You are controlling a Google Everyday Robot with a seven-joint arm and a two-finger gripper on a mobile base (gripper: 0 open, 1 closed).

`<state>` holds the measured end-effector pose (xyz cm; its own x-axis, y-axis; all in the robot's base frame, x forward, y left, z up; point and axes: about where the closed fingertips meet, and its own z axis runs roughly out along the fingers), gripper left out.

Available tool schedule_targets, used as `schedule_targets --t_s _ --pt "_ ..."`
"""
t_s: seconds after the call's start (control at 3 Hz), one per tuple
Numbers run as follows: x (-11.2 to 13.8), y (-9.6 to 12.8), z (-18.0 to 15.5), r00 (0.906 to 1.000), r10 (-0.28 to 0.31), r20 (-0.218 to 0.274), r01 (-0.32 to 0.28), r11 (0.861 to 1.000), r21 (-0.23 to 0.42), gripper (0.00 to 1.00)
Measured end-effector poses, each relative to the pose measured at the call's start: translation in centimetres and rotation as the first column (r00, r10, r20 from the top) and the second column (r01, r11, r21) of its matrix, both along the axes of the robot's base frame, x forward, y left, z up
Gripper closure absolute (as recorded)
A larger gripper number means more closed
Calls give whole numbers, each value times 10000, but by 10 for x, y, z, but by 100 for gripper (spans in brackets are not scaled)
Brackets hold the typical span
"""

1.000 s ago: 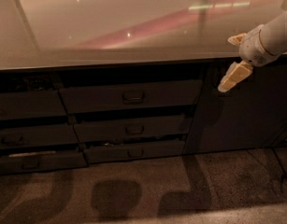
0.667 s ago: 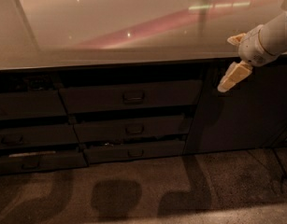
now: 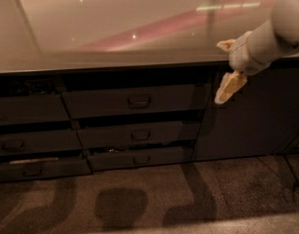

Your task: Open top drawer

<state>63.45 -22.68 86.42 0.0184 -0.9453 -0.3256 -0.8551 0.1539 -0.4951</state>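
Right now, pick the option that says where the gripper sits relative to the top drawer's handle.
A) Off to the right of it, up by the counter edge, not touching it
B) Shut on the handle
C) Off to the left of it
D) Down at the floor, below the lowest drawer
A: the gripper hangs in front of the cabinet door just under the counter, well right of the top drawer and its handle.

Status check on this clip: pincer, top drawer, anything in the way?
Pincer open, up by the counter edge, right of the top drawer. Handle not gripped. Nothing between pincer and handle.
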Motion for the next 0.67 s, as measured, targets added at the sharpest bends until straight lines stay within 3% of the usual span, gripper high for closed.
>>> schedule_targets --t_s 0.33,0.67 --pt "-25 48 -37 9924 1169 -387 -1198 9892 -845 0" --pt "-33 50 -54 9893 1264 -727 -1328 9870 -904 0"
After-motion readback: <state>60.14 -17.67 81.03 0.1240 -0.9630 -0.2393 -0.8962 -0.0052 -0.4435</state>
